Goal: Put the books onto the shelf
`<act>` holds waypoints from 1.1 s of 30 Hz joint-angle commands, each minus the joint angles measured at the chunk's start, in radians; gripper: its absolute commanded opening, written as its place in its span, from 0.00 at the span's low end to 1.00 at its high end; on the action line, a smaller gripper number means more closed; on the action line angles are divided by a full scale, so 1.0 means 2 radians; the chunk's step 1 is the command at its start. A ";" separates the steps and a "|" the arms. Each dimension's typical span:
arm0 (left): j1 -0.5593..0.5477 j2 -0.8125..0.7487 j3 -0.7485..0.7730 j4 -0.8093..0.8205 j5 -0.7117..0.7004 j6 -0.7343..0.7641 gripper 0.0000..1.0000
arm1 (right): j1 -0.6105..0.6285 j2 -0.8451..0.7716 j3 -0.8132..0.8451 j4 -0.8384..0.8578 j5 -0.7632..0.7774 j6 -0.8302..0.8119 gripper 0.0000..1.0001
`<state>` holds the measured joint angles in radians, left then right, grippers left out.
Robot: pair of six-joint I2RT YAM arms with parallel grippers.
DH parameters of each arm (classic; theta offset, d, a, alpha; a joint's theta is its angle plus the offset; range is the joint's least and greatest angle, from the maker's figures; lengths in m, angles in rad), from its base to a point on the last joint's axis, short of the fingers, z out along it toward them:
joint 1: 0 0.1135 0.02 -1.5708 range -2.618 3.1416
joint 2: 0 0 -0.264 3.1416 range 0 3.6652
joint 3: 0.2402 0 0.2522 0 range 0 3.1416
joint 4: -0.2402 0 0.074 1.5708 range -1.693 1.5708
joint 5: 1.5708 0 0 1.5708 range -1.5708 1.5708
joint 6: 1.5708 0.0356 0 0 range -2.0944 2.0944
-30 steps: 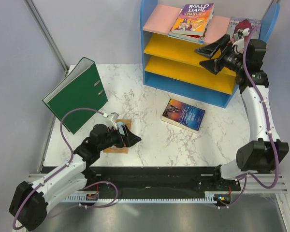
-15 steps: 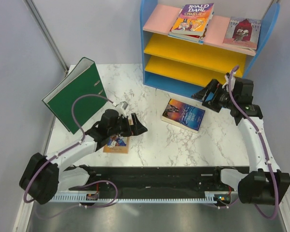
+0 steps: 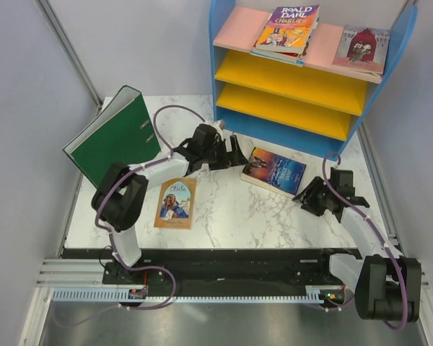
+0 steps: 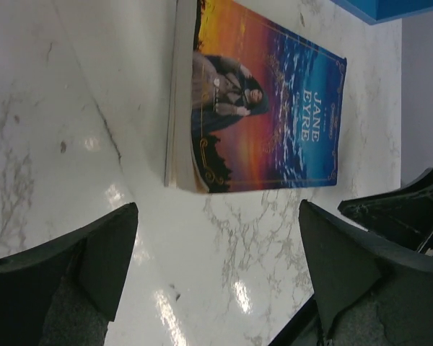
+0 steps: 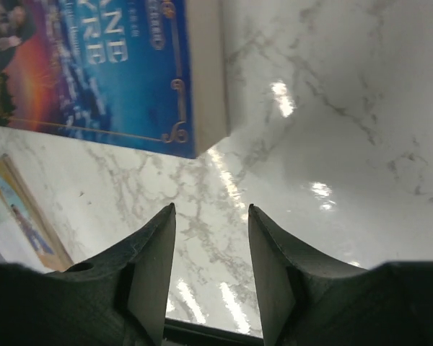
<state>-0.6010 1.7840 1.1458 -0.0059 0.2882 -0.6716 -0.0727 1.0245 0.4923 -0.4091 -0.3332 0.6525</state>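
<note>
A dark blue book [image 3: 274, 171] lies flat on the marble table in front of the shelf [image 3: 289, 108]. My left gripper [image 3: 232, 153] hovers just left of it, jaws wide open and empty; in the left wrist view the book [image 4: 267, 108] lies beyond the gripper [image 4: 216, 216]. My right gripper [image 3: 305, 198] sits low by the book's near right corner, jaws partly apart with nothing between them [image 5: 211, 216]; the book [image 5: 101, 72] lies ahead of it. A tan book [image 3: 175, 202] lies at the front left. A purple book [image 3: 287, 29] and a castle-cover book [image 3: 362, 47] rest on the pink top board.
A big green ring binder [image 3: 115, 140] stands tilted at the table's left back corner. The shelf's two yellow boards [image 3: 292, 76] hold nothing. The tan book [image 5: 22, 209] shows at the left edge of the right wrist view.
The left arm swung from over the tan book to the blue book's left side. The right arm came down from the shelf top to the table, and its jaws narrowed.
</note>
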 commanded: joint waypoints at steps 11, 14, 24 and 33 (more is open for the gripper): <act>-0.037 0.166 0.149 -0.036 0.019 -0.004 0.56 | -0.001 0.066 -0.031 0.174 0.072 0.046 0.52; -0.042 0.170 0.140 -0.035 0.026 0.002 0.37 | -0.002 0.102 -0.031 0.201 0.053 0.044 0.49; -0.067 0.098 0.032 -0.020 0.055 0.008 0.02 | 0.003 0.163 0.015 0.239 -0.001 0.001 0.43; -0.159 0.013 -0.025 -0.026 0.075 -0.033 0.02 | 0.034 0.223 0.087 0.247 -0.030 -0.023 0.50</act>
<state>-0.7525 1.8847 1.1065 -0.0097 0.2584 -0.7361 -0.0467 1.4181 0.5682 -0.0147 -0.3233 0.6250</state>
